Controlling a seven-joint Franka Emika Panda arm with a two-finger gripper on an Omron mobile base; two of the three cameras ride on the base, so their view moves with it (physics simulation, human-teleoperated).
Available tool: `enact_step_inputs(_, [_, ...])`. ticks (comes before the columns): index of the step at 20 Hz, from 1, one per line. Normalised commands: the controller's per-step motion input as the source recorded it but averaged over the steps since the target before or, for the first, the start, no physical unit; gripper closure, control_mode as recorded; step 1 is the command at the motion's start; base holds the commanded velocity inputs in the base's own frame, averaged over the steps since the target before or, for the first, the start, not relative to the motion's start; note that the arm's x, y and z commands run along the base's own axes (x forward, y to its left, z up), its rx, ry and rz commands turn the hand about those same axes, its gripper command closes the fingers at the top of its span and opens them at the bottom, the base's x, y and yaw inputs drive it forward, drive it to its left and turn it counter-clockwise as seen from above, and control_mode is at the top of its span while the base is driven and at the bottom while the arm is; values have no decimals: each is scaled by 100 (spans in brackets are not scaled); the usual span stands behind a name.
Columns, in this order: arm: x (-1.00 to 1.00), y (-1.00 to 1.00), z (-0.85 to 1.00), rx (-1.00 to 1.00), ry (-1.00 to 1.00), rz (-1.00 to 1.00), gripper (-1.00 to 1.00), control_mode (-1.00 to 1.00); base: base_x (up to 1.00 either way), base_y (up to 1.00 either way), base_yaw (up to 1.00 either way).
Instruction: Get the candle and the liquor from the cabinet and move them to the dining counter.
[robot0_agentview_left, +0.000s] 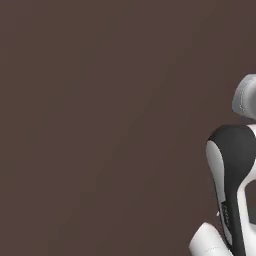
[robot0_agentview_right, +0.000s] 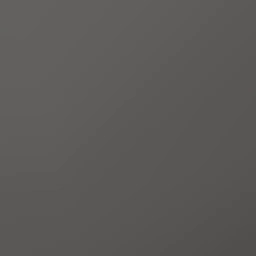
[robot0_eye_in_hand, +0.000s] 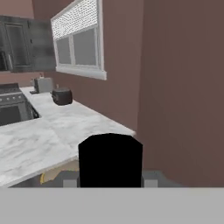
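- Liquor (robot0_eye_in_hand: 109, 157): one bottle, only its black top shows, between the jaws.
- Gripper (robot0_eye_in_hand: 109, 182): one, jaws half wide, holding the liquor.
- Marble counter (robot0_eye_in_hand: 39, 144): one toaster (robot0_eye_in_hand: 43, 84), one dark pot (robot0_eye_in_hand: 62, 96).

Plain brown wall (robot0_agentview_left: 100, 125), close up, flat and unmarked. In the hand view, the same reddish-brown wall (robot0_eye_in_hand: 183, 87) running back along the right to a white-framed window (robot0_eye_in_hand: 78, 48), with a white blind (robot0_eye_in_hand: 74, 19) drawn over its upper part and a white sill (robot0_eye_in_hand: 83, 73) beneath. Below the window, a white grey-veined marble surface (robot0_eye_in_hand: 74, 111). On it, a dark rounded pot (robot0_eye_in_hand: 62, 96) with a lid, standing upright; behind that, near the far end, a small silver toaster (robot0_eye_in_hand: 43, 84), apart from the pot. To the left, set into the run, a dark stove (robot0_eye_in_hand: 13, 105).
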Motion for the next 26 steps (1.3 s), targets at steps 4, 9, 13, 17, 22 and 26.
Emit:
enact_step_inputs(4, [0, 0, 0, 0, 0, 0, 100, 100, 39, -46, 61])
enact_step_inputs(9, [0, 0, 0, 0, 0, 0, 100, 100, 47, -24, 62])
enact_step_inputs(13, [0, 0, 0, 0, 0, 0, 100, 100, 34, 0, 43])
enact_step_inputs(17, [0, 0, 0, 0, 0, 0, 100, 100, 52, -1, 39])
enact_step_inputs(22, [0, 0, 0, 0, 0, 0, 100, 100, 60, -31, 21])
enact_step_inputs(26, [0, 0, 0, 0, 0, 0, 100, 100, 61, -56, 16])
